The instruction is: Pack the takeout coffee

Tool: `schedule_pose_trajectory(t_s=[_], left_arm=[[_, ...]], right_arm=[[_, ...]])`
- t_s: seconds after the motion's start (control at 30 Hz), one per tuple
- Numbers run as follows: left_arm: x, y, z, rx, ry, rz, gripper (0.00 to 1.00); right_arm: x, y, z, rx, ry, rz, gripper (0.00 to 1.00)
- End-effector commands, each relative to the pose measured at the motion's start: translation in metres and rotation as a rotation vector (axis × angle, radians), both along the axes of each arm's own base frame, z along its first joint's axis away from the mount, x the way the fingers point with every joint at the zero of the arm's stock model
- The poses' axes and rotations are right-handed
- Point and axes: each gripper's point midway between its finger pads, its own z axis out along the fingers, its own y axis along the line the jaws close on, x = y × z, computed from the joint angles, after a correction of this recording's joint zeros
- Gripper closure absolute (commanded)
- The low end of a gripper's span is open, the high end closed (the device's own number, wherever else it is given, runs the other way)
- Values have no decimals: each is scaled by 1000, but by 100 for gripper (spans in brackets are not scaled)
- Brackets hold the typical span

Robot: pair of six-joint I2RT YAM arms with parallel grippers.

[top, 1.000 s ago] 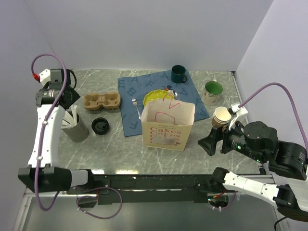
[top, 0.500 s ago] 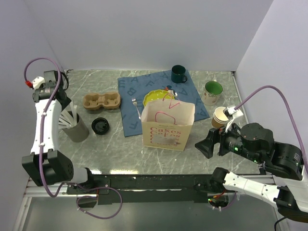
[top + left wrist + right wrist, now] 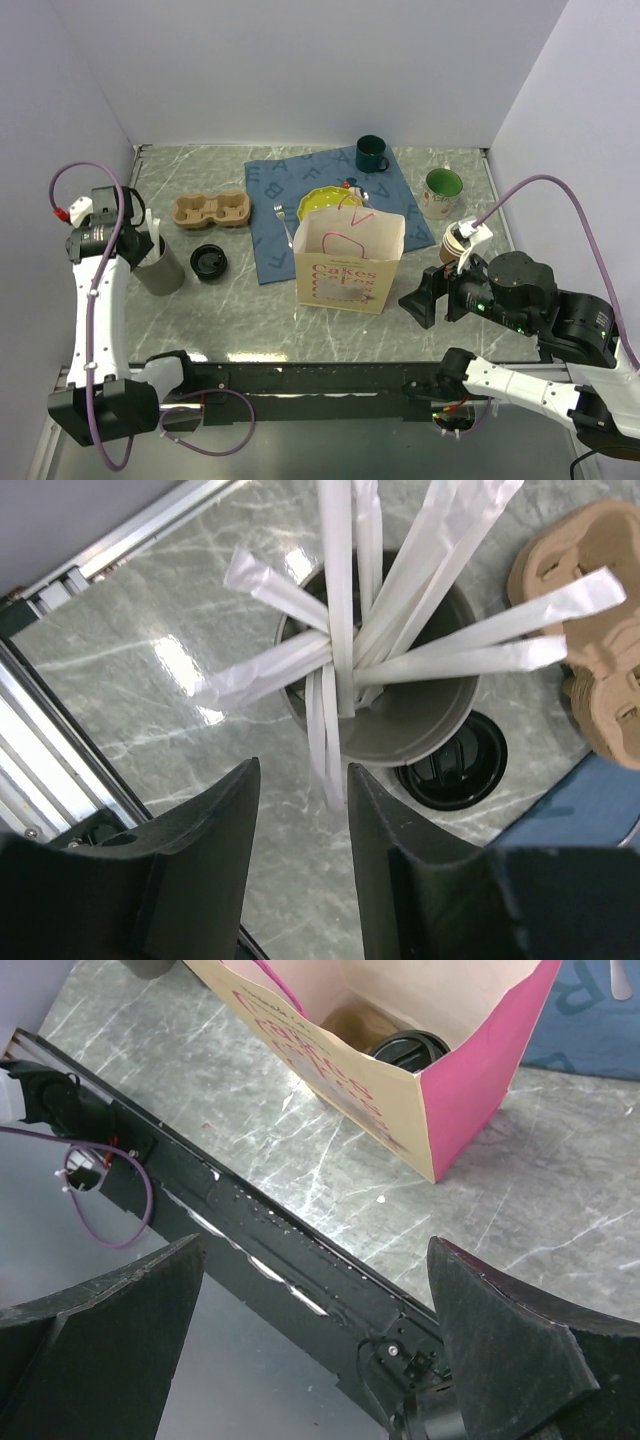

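I see the takeout coffee sitting down inside the paper bag, its black lid showing through the bag's open mouth at the top of the right wrist frame. My right gripper is spread wide, empty, just lower right of the bag on the overhead frame. At the left, my left gripper hangs over the grey cup of wrapped straws on the counter, fingers narrowly apart, clamped on nothing

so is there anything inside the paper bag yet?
Yes, the right wrist view looks down into the open paper bag, and a round black lid shows near its bottom.
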Motion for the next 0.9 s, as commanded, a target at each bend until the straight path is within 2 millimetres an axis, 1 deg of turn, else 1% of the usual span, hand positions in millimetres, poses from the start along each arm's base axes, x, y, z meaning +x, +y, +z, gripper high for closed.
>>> schedule_pose_trajectory(t_s=[0.0,0.03,0.1,0.13,0.17,0.2,0.23,0.33,0.37,0.47,0.5,0.53,0.57,0.63,0.67,0.7,0.73,0.83,0.87], left_arm=[[4,-10,-3,-49,-46,-19,55],[8,-12,-2,-55,-60,-28,58],[7,-12,-5,-60,-47,-25,60],[3,-11,-8,-60,-22,-7,64],[3,-8,-7,-50,-18,2,69],[1,-4,-6,-28,-13,15,72],[-1,-3,-3,-20,-15,18,79],[-3,5,11,25,-37,43,87],[-2,7,20,39,-55,50,87],[0,11,29,56,-60,60,85],[1,11,28,53,-58,63,83],[2,11,28,51,-61,61,77],[2,10,26,47,-59,60,74],[3,9,24,44,-56,55,70],[2,10,23,45,-53,57,70],[1,10,24,50,-56,54,73],[2,10,25,55,-60,46,80],[2,9,24,50,-63,39,87],[2,8,22,47,-61,37,87]], right_arm=[[7,9,13,29,-44,14,0],[6,9,13,28,-42,20,0],[6,10,12,25,-38,22,0],[6,10,12,26,-39,23,0],[6,10,11,26,-38,20,0],[6,9,11,25,-37,18,0],[6,9,10,25,-34,20,0],[5,10,10,30,-33,23,0],[4,10,9,25,-30,26,0],[6,10,12,19,-38,25,0],[7,10,14,17,-44,27,0],[7,10,15,16,-46,27,0],[7,10,15,11,-48,29,0],[8,11,19,10,-54,32,0],[8,10,20,10,-56,31,0],[8,11,21,11,-56,36,0],[8,11,21,10,-57,35,0],[7,10,22,18,-56,36,0],[7,10,21,19,-55,35,0]])
